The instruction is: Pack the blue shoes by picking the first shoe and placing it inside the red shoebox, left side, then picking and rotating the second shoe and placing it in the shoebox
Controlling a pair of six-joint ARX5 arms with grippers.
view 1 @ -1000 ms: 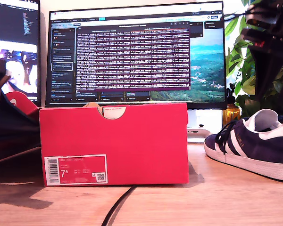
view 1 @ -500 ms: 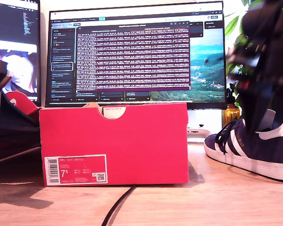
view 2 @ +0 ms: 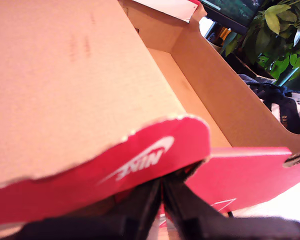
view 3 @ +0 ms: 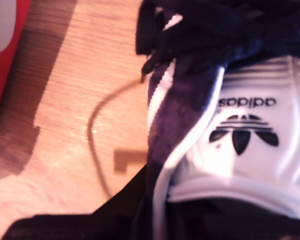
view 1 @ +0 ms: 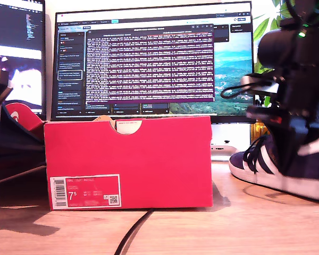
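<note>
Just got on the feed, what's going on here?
My first pincer is closed at the edge of the red lid flap, apparently pinching it back, so the red shoebox stands open. My second pincer is down at a blue shoe on the table at the exterior view's right; whether it grips is unclear. What shows of the box interior holds no shoe.

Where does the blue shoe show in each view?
Exterior view: blue shoe at the exterior view's right, partly behind an arm.
First wrist view: likely the dark shape beyond the box wall.
Second wrist view: close up, white tongue at the right.
Shared landmark: the red shoebox.
</note>
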